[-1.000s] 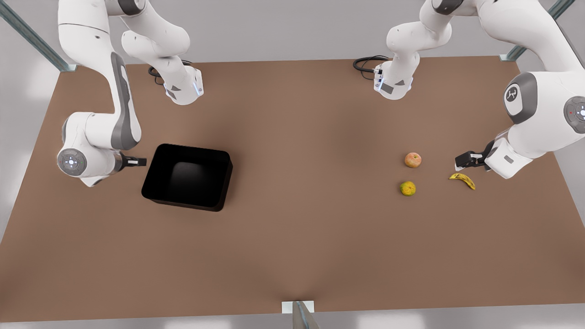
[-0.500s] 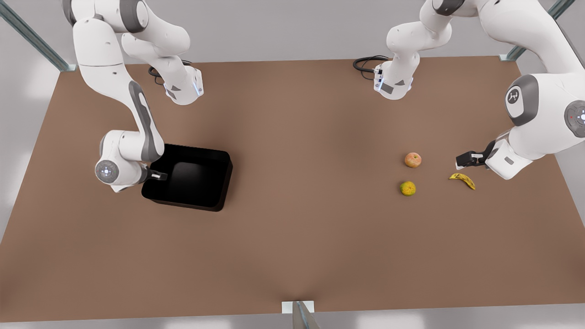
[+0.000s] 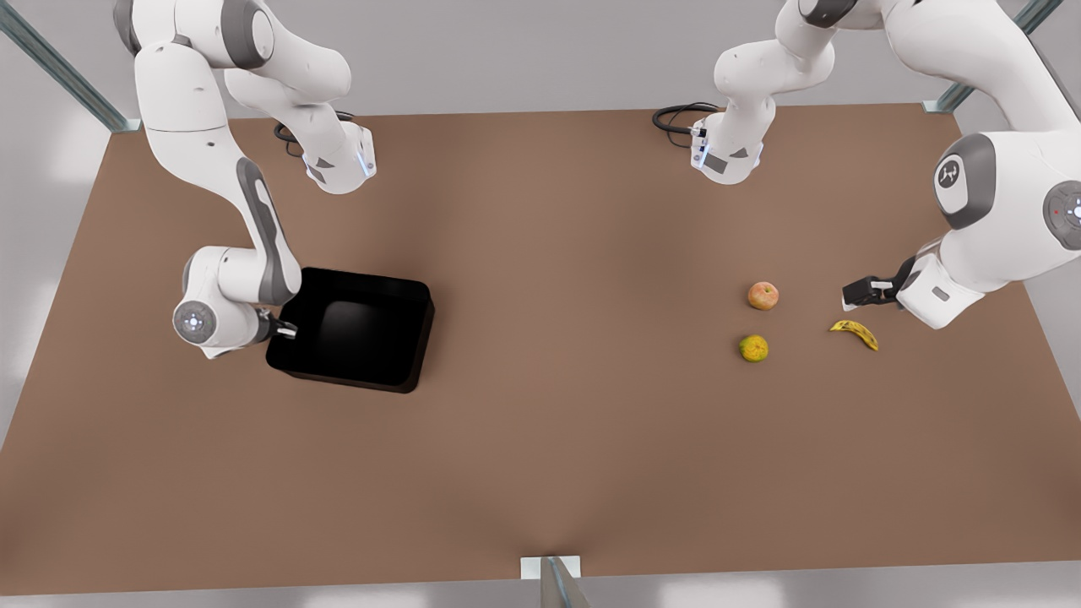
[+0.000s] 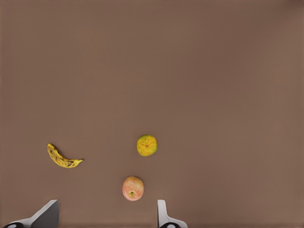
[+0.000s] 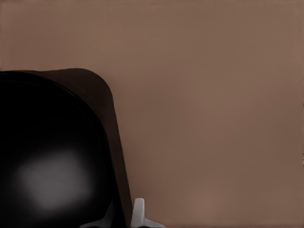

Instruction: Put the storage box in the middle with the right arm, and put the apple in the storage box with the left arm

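Note:
The black storage box (image 3: 420, 339) sits on the brown table toward the front view's left. My right gripper (image 3: 284, 331) is at its left wall. In the right wrist view the box wall (image 5: 110, 128) runs between the two fingers, which are shut on it. The reddish-orange apple (image 3: 763, 295) lies toward the front view's right. My left gripper (image 3: 861, 293) hovers open just right of it, with nothing between its fingers. In the left wrist view the apple (image 4: 133, 188) lies between and slightly ahead of the spread fingertips (image 4: 163, 214).
A yellow-green fruit with orange blotches (image 3: 753, 348) lies just in front of the apple, and a spotted banana (image 3: 855, 333) lies just in front of the left gripper. Both arm bases (image 3: 342, 160) stand at the table's far edge with cables. Bare table stretches across the middle.
The right arm swung in from beside the box and its gripper closed onto the box's left wall. The box has shifted slightly toward the front view's right. The left arm barely moved.

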